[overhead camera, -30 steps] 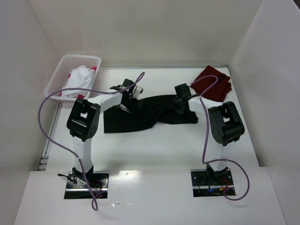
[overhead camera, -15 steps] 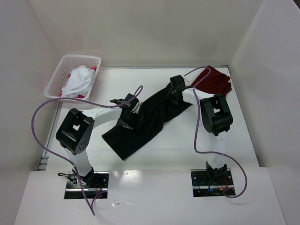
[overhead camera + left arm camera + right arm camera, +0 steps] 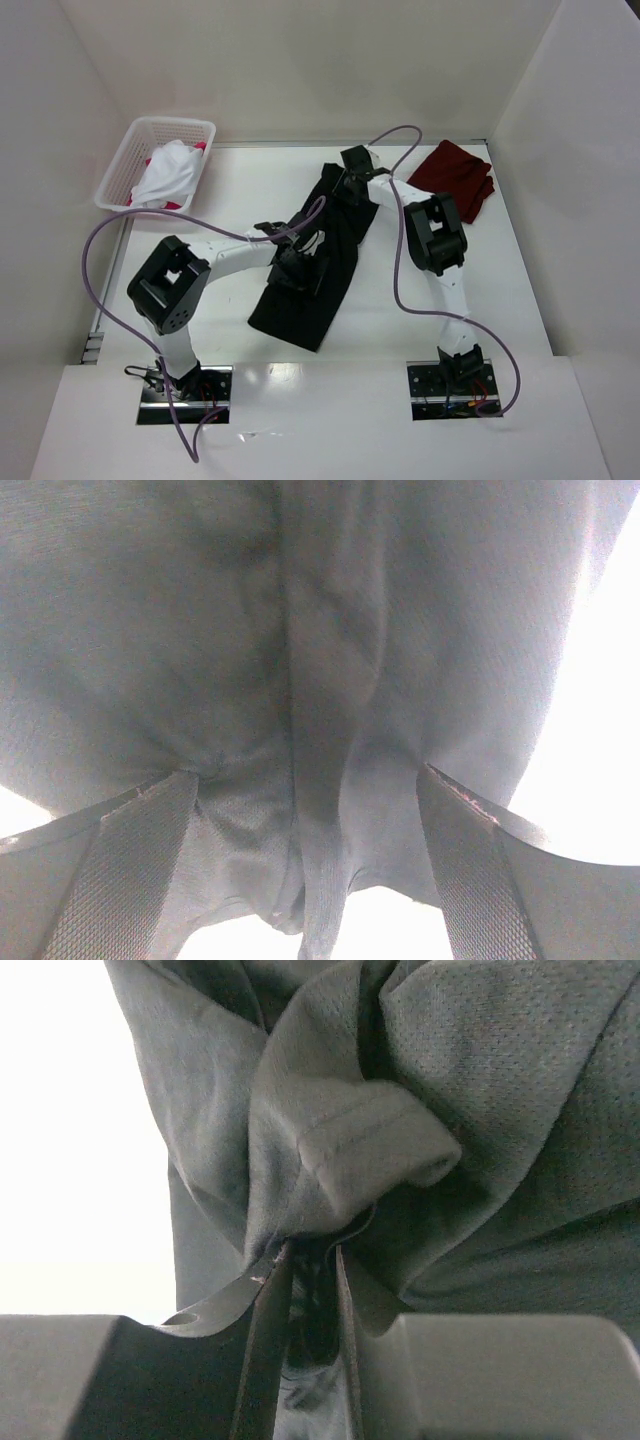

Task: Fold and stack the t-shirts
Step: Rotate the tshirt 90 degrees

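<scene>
A black t-shirt (image 3: pixel 300 310) lies in a long twisted band down the middle of the table. My right gripper (image 3: pixel 350 182) is shut on the shirt's far end; the right wrist view shows bunched cloth (image 3: pixel 500 1080) pinched between the jaws (image 3: pixel 310 1252). My left gripper (image 3: pixel 300 266) is over the shirt's middle. In the left wrist view its fingers (image 3: pixel 150 860) stand wide apart, with black cloth (image 3: pixel 200 630) draped between them (image 3: pixel 308 775). A dark maroon t-shirt (image 3: pixel 455 178) lies folded at the far right. White (image 3: pixel 165 172) and pink-red shirts sit in the basket.
A white plastic lattice basket (image 3: pixel 130 150) stands at the far left corner. White walls enclose the table on the left, back and right. Purple cables (image 3: pixel 100 280) loop beside both arms.
The right gripper has dragged the shirt's end toward the back and left. The left gripper has moved toward the near right. The shirt has swung from lying sideways to lying nearly front to back.
</scene>
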You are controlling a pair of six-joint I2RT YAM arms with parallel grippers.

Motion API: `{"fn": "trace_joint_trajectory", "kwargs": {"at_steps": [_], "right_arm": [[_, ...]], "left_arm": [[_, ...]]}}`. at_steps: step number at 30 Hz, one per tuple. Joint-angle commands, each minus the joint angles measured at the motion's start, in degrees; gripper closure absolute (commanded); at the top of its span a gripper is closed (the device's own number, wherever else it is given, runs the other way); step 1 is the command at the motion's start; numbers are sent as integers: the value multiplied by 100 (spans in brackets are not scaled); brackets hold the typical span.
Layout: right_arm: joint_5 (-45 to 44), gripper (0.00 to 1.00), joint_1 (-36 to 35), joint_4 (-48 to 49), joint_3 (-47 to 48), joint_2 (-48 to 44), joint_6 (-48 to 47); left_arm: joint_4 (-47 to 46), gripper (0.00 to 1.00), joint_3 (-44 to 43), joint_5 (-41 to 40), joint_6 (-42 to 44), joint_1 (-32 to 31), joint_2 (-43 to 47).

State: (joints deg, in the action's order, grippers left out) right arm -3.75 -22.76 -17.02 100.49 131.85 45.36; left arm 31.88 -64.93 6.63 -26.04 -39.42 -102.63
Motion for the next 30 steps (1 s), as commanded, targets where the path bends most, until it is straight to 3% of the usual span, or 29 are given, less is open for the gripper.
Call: {"fn": "trace_joint_trajectory", "kwargs": {"at_steps": [1,6,12,15,16,18,23,26,30], "right_arm": [[67,71,-219,-223,655,323,-194],[313,71,-474,-328,1314,657,-256],[542,71,-615,-381,1439,580,-379],[288,60,-615,-329,1107,193,-449],[235,48,-615,-172,991,-174,-528],[181,33,-615,-22,693,-553,-590],[357,10,-615,102,489,-1371,-774],[200,2,-615,234,173,-1574,-827],[129,2,-562,382,-90,-1558,-977]], "left_arm": [[-243,3,-19,822,-419,-250,-494],[-428,4,-178,1006,-603,-470,-609],[-542,4,102,752,-840,-470,-233],[-428,3,103,383,-955,-470,276],[-332,3,25,304,-955,-470,418],[-112,1,-282,-47,-955,-470,899],[-102,0,-556,-592,-1008,-146,2026],[-426,0,-128,-1041,-1140,92,2738],[-542,0,50,-1138,-1193,365,3029]]}}
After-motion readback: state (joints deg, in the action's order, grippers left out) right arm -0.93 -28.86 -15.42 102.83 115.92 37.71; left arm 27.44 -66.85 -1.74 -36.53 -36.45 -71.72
